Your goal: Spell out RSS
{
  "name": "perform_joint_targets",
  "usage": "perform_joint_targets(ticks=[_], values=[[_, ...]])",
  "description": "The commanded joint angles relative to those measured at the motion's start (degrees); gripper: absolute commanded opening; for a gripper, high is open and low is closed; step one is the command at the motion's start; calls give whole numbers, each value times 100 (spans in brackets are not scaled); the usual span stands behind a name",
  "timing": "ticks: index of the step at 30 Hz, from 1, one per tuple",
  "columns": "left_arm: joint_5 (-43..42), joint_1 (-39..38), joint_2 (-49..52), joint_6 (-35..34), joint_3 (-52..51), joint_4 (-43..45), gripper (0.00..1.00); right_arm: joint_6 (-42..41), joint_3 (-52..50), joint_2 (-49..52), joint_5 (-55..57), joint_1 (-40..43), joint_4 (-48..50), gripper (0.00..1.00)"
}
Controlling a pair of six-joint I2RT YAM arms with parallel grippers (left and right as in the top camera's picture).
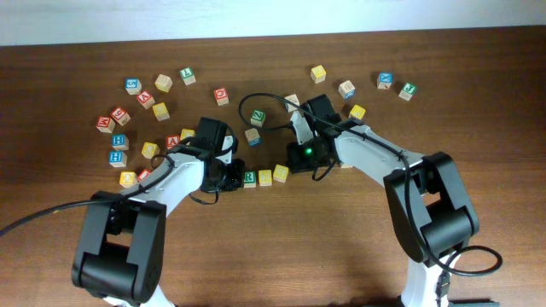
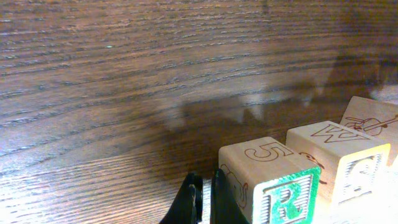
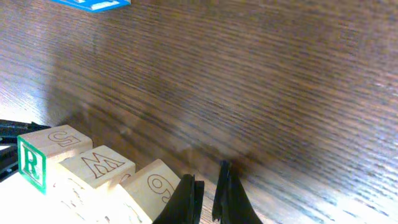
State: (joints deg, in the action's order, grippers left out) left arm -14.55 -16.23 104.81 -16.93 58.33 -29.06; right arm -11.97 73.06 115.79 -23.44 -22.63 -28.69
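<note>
left claw (image 2: 205, 186): closed, gripping nothing, low over the desk (image 1: 341, 256)
right claw (image 3: 207, 186): closed, gripping nothing, low over the desk
R cube (image 2: 273, 186): green-framed R, at the left end of the row, just beside the left claw on its right; whether they touch cannot be told
middle cube (image 2: 339, 155): yellow-faced, set a little apart from the R cube
third cube (image 3: 149, 183): yellow-faced, at the right end of the row, turned slightly, just left of the right claw
row: the three lie side by side on the desk, between the two claws
loose cubes (image 1: 318, 73): scattered over the far side of the desk, apart from the row
</note>
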Motion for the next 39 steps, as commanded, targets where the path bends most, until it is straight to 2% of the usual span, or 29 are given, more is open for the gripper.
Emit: perform_joint_targets(ticks=[1,22,29,32,37,39], values=[[39,-2,127,-59,-11,20,0,170,-52,96,-61,-72,46,4],[39,-199,127,-61,-11,98,0,560,-52,96,-876,-109,389,4],[39,-199,127,-61,-11,138,1,555,-28,96,-817,-94,358,4],[39,-199,127,-59,-11,136,1,551,356,94,-472,66,-199,4],[44,-199,127,-61,-11,138,0,527,1423,94,-269,479,-1915,4],[42,-199,127,-61,-11,138,0,437,1495,94,-291,540,-2345,5]])
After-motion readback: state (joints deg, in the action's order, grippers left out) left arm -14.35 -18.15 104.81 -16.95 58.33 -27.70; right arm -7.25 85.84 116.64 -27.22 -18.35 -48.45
